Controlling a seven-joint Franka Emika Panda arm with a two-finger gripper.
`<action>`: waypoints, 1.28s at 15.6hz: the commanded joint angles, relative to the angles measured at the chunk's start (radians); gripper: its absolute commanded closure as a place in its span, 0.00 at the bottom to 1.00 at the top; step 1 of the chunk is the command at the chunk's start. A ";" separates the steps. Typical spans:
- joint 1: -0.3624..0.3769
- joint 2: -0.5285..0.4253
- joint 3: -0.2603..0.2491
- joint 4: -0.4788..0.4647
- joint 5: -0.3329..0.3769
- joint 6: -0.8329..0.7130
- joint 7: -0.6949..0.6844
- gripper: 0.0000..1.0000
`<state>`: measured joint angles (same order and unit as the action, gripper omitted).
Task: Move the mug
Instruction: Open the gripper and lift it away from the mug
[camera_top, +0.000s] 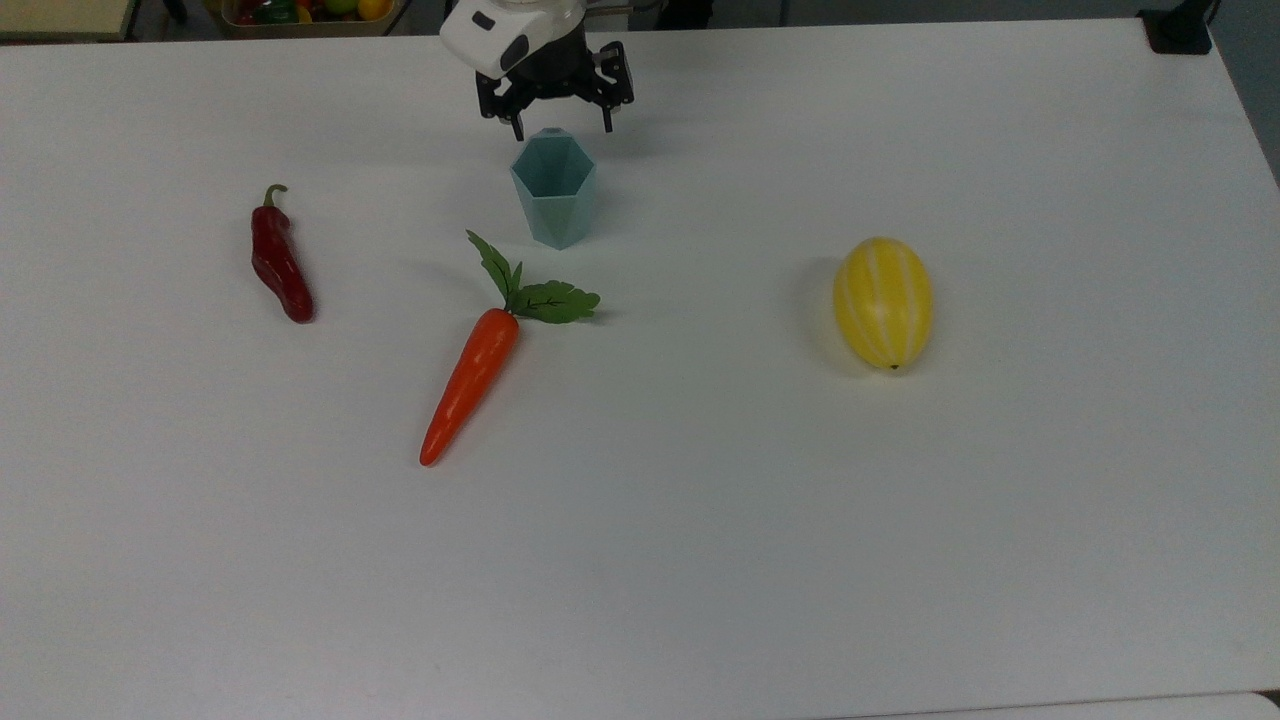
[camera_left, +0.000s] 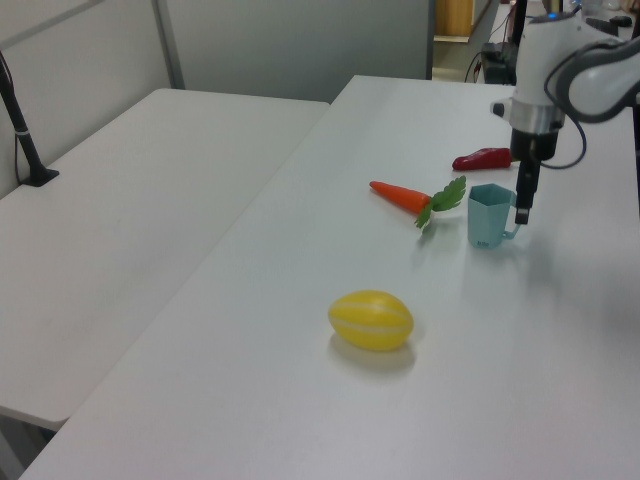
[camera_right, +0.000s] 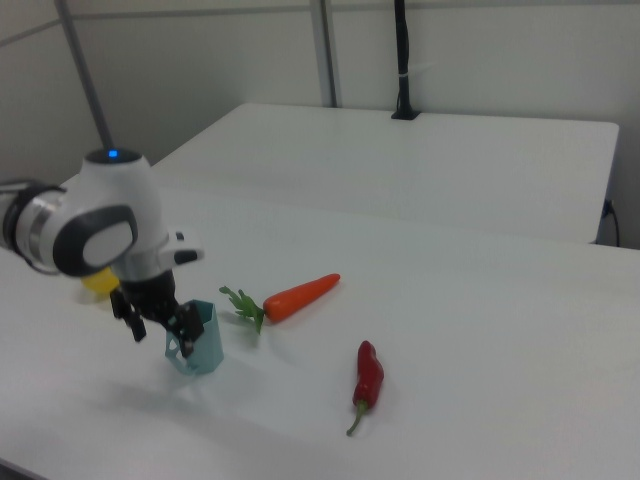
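The pale teal mug (camera_top: 553, 190) stands upright on the white table (camera_top: 700, 520), near the far edge in the top view. Its small handle points toward my gripper (camera_top: 562, 122). The gripper hangs open just behind the mug, one finger on each side of the handle, holding nothing. In the left view the mug (camera_left: 488, 215) sits right of the carrot leaves, with the gripper (camera_left: 522, 208) at its right side. In the right view the gripper (camera_right: 162, 328) stands at the left of the mug (camera_right: 203, 342).
An orange carrot (camera_top: 470, 380) with green leaves lies just in front of the mug. A dark red chili pepper (camera_top: 279, 262) lies at the top view's left and a yellow striped melon (camera_top: 884, 302) at the top view's right. A basket of produce (camera_top: 300, 12) sits beyond the table.
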<state>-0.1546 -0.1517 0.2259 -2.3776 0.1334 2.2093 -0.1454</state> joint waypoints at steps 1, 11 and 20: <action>-0.013 -0.009 0.010 0.232 0.025 -0.268 0.043 0.00; -0.010 0.032 -0.009 0.716 0.002 -0.730 0.204 0.00; 0.180 0.072 -0.252 0.704 -0.064 -0.528 0.057 0.00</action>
<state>-0.0642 -0.1005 0.0527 -1.6830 0.1061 1.6291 0.0064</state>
